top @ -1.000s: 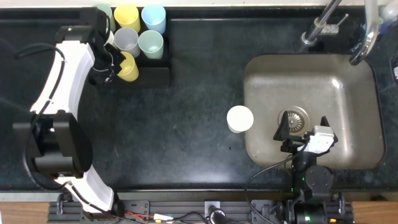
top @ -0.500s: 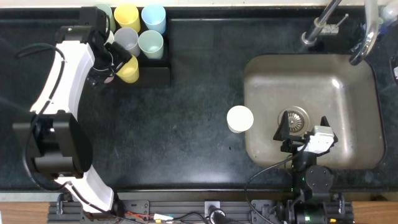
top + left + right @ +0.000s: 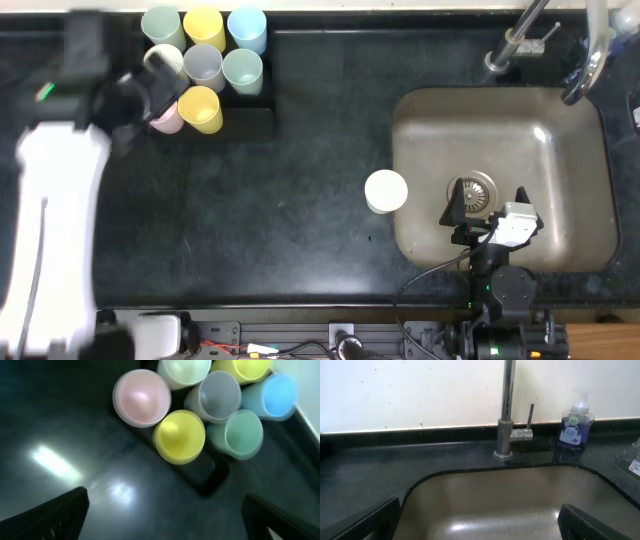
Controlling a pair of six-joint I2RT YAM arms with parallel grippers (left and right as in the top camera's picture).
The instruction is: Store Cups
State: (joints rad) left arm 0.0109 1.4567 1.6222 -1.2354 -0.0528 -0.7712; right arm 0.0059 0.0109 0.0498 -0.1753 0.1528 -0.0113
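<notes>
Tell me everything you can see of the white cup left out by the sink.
From above, the white cup reads as a plain round disc, matte and plastic by its look. It stands on end, alone on the dark counter, right at the left rim of the sink. I cannot tell whether its mouth faces up or down. Nothing else touches it.
</notes>
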